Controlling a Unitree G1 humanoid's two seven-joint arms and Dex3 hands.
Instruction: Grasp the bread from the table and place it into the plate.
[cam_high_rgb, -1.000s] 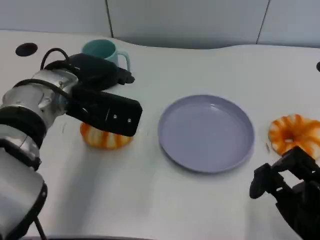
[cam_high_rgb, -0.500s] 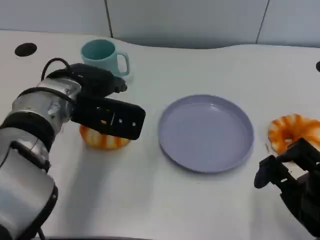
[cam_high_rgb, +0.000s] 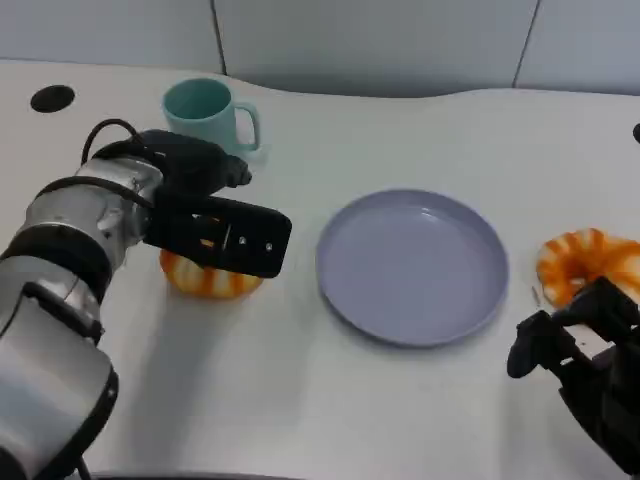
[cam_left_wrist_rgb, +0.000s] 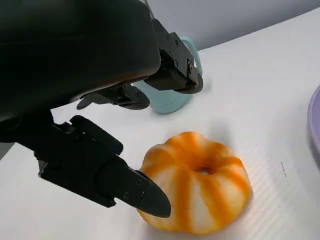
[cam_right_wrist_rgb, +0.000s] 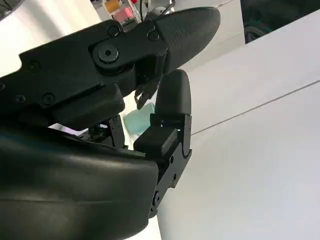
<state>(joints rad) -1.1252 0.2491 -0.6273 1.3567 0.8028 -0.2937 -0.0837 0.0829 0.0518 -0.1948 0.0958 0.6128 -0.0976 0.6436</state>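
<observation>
While the head view is hiding most of the left-hand bread (cam_high_rgb: 208, 277) under the left hand (cam_high_rgb: 215, 225), the left wrist view is showing that bread (cam_left_wrist_rgb: 196, 182) whole, an orange-and-white striped ring sitting on the white table (cam_high_rgb: 300, 400); the same view is showing one finger (cam_left_wrist_rgb: 125, 187) touching the side of the bread while the other fingers (cam_left_wrist_rgb: 175, 70) are hanging spread above it, so the left hand (cam_left_wrist_rgb: 100, 100) is lying wide and gripping nothing; behind the bread, the teal mug (cam_left_wrist_rgb: 172, 97) is standing just beyond those upper fingers. From the head view, the mug (cam_high_rgb: 207, 112) is standing upright near the left hand, and what it is holding cannot be told; the purple plate (cam_high_rgb: 412, 266) is lying at the middle of the table with nothing in it, well apart from both breads. A second striped bread (cam_high_rgb: 590, 262) is resting at the right edge, just beside the right hand (cam_high_rgb: 585, 365); the right wrist view is showing the right hand (cam_right_wrist_rgb: 150, 100) with fingers (cam_right_wrist_rgb: 170, 110) curling in on nothing, raised against a pale background.
</observation>
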